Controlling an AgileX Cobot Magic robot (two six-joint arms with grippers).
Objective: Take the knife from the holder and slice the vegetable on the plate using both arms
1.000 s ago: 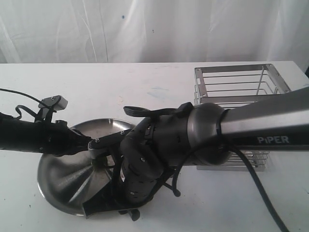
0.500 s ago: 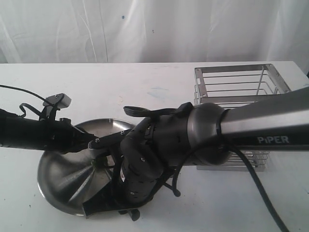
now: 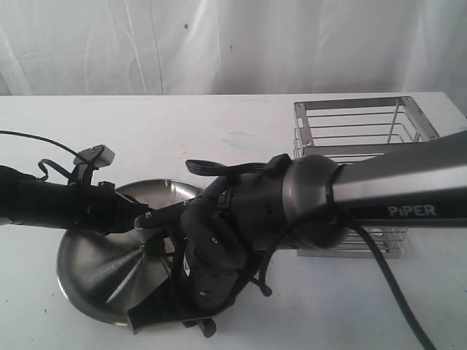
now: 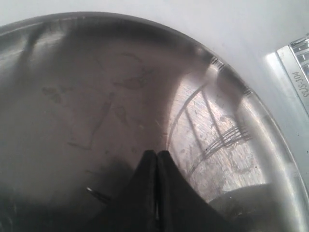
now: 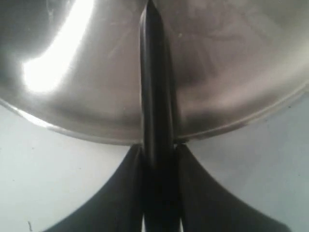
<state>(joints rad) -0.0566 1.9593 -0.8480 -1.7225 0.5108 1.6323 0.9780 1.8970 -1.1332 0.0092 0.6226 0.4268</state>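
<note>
Exterior view, risks big to small. Surface [image 3: 219, 131] is smooth, so the plate [image 3: 84, 273] could skate under a sideways push. Right arm [image 3: 379, 191] hides the cut zone and crowds the left arm [image 3: 51, 204] over the plate; a clash looks possible. Holder [image 3: 350, 109] sits behind the right arm, out of the way. Right fingers [image 5: 125, 193] clamp the knife [image 5: 155, 87], tip out over the plate; the grip is slim, so it could twist under load. Left fingers [image 4: 145, 193] are nearly shut, likely on something thin. Vegetable [image 3: 152, 250]: none to be seen; if unpinned, it may roll or shoot off.
</note>
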